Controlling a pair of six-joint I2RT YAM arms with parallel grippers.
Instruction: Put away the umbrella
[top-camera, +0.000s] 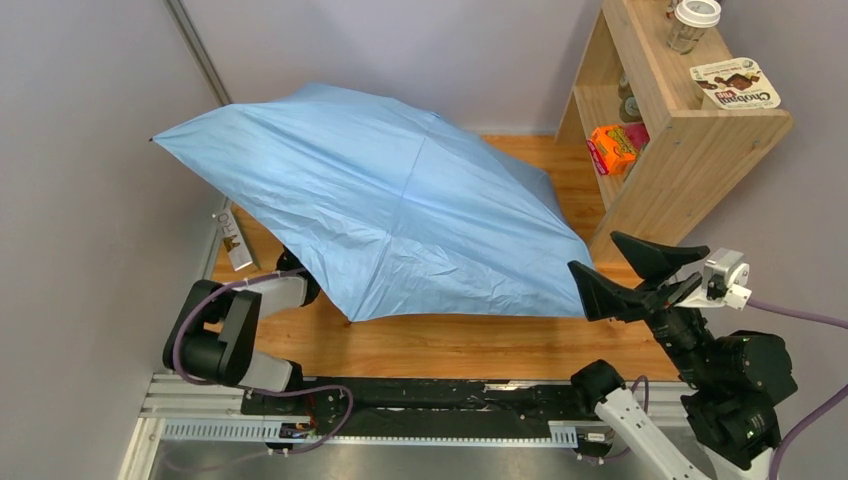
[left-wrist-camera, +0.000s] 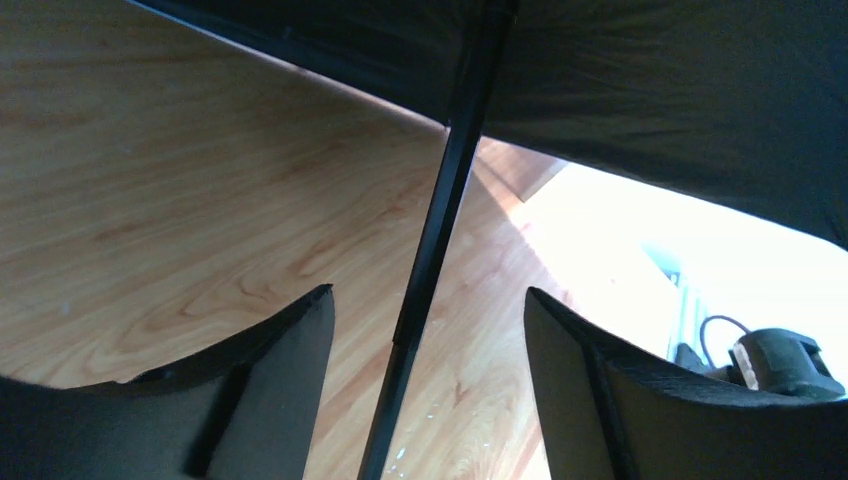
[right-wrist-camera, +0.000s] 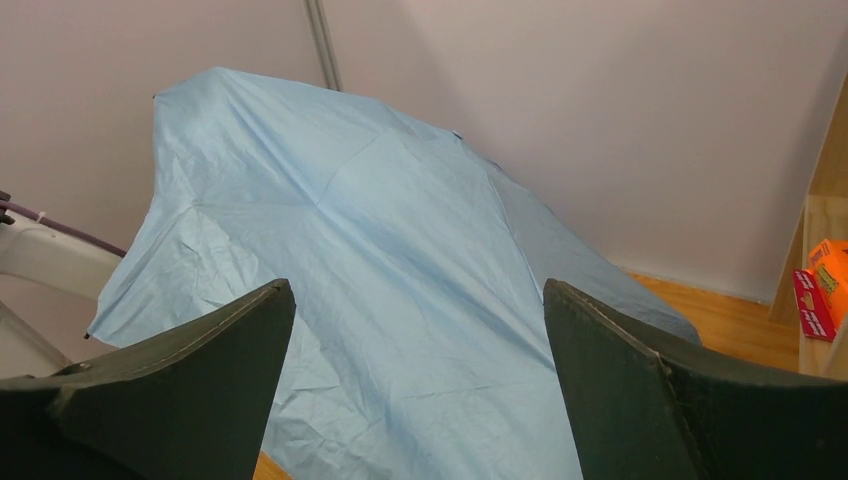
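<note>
Open umbrella sits tipped on the table – its dark shaft runs right between the left gripper fingers, spread wide, gripping nothing. Right gripper gapes empty beside the canopy edge – left's nearer.

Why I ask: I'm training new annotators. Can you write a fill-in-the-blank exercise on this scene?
1. The umbrella has a light ____ canopy.
2. The left gripper sits ____ that canopy, a dark rod passing between its fingers.
3. The right gripper, beside the umbrella, has its jaws ____.
4. The orange box sits in the wooden ____ at the right.
Missing words: blue; under; open; shelf.
</note>
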